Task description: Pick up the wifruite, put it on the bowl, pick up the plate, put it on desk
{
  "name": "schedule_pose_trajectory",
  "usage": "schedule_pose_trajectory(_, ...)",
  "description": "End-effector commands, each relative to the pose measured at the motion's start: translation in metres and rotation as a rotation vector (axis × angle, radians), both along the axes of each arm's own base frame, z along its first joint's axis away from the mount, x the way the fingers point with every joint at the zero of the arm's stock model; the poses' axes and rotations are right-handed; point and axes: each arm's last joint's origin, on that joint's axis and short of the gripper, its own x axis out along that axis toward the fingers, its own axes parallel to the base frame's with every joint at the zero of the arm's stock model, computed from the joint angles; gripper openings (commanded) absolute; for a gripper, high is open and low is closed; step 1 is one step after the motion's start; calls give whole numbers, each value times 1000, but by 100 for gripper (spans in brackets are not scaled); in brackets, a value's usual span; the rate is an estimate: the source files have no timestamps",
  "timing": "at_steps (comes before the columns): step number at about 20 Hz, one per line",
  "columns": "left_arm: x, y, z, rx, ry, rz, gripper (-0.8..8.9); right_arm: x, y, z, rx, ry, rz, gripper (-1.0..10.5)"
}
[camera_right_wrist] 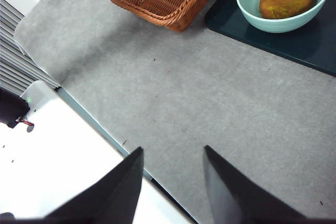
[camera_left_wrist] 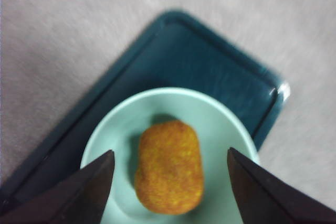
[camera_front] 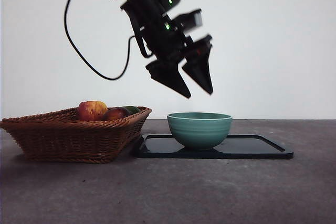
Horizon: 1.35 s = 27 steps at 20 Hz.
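Brown and fuzzy, the wifruite (camera_left_wrist: 169, 167) lies in the teal bowl (camera_front: 199, 128), left tool (camera_front: 191, 82) hanging released above it; I'd say lift clear, then take the black tray (camera_front: 262, 148) by its rim.

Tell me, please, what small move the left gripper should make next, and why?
Probably lift clear of the bowl: the wifruite already lies inside it, and the left gripper hangs open and empty above it, leaving the tray as the next target.
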Motion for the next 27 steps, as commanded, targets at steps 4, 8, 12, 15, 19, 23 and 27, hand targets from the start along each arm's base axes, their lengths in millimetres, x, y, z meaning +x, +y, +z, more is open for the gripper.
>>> schedule_pose_trajectory(4,3,-20,-28,78,-30,-89,344,-1,0,2,8,3,1,182)
schedule_pose_trajectory(8,5,-22,-42,98,-11,-96,344,-2,0,1,-4,23,1,182)
schedule_pose_trajectory(12,6,-23,-50,111,-2,-103,344,-2,-1,0,-6,26,1,182)
schedule_pose_trajectory(15,6,-24,-54,118,-1,-113,344,-2,-1,0,-6,26,1,182)
schedule_pose_trajectory(19,7,-24,-54,121,-3,-115,305,-2,-1,0,-6,25,1,182)
schedule_pose_trajectory(23,7,-23,-55,142,-14,-107,239,-2,-1,0,-6,25,1,182)
schedule_pose_trajectory(27,7,-24,-55,142,-15,-107,154,-2,-1,0,-11,21,-3,182)
